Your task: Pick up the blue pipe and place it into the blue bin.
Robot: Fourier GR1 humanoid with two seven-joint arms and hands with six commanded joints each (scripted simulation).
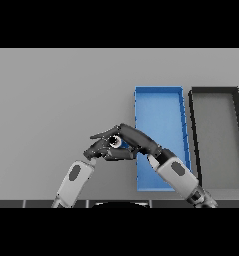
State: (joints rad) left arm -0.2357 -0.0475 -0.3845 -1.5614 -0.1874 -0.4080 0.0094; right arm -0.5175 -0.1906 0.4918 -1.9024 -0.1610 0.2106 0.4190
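Hands meet near the table's (51,100) front edge: the right hand (136,140) curls around the blue pipe (122,144), barely visible, just left of the blue bin (161,91). The left hand (98,148), fingers relaxed, touches it and could jostle the pipe loose. Farther right, the black bin (213,90) risks a wrong drop.

A plain grey surface (51,100) carries two open rectangular bins set side by side toward its right edge. The blue bin (159,90) lies nearer the middle; the black bin (214,90) sits just beside it, closer to the right edge.
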